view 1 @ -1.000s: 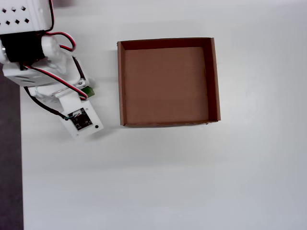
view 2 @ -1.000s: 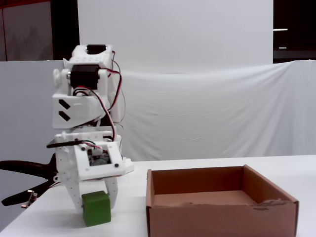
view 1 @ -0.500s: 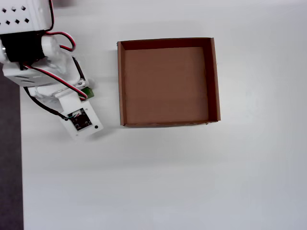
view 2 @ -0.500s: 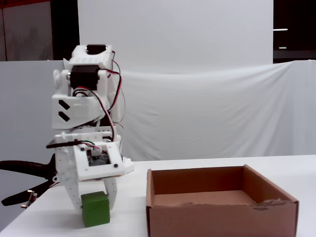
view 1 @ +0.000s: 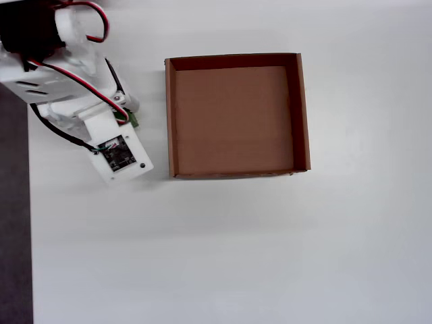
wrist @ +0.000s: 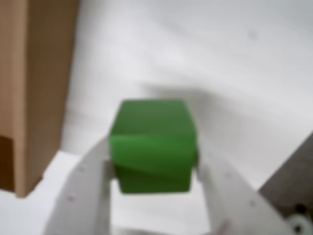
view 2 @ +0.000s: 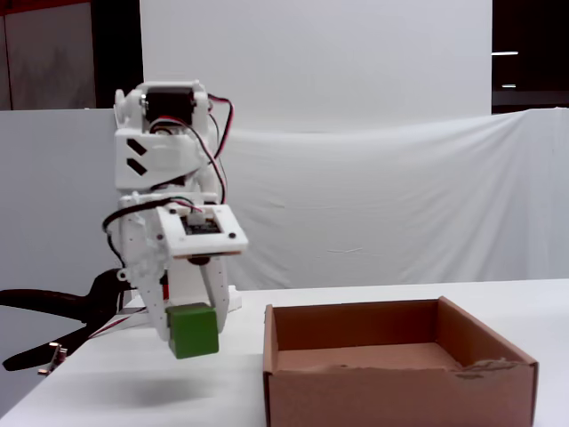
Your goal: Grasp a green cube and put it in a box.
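Note:
The green cube (wrist: 152, 147) is clamped between my two white fingers in the wrist view. In the fixed view the cube (view 2: 194, 330) hangs in my gripper (view 2: 192, 331) above the white table, left of the box (view 2: 391, 374). In the overhead view the arm hides nearly all of the cube; only a green sliver (view 1: 133, 120) shows, left of the box (view 1: 172, 121). The box is a shallow brown cardboard tray with nothing in it. Its wall (wrist: 34, 93) fills the left edge of the wrist view.
The white table (view 1: 236, 250) spreads round the box. A dark strip (view 1: 13, 223) runs along the table's left edge in the overhead view. A black clamp (view 2: 53, 307) sits at the table's left in the fixed view. A white cloth backdrop (view 2: 373, 205) hangs behind.

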You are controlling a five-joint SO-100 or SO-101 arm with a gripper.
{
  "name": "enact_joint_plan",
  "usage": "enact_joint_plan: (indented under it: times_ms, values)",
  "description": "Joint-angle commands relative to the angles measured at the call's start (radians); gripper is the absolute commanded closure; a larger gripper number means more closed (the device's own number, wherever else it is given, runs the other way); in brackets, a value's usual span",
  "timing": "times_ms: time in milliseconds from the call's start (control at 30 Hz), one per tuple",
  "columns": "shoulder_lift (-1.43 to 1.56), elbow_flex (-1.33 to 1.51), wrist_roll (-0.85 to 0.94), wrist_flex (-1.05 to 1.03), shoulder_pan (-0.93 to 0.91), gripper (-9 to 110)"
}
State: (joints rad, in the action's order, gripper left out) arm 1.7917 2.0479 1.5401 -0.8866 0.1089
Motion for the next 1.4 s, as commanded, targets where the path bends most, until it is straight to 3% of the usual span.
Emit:
enact_joint_plan:
  times_ms: [0, 500, 800, 1367]
  values:
    - [0.074, -0.037, -0.009, -0.017, 0.028, 89]
    - [0.301, -0.044, -0.103, -0.106, 0.278, 89]
    - [0.1, -0.169, -0.193, -0.077, 0.451, 89]
    - [-0.238, -0.156, -0.212, 0.146, 0.457, 90]
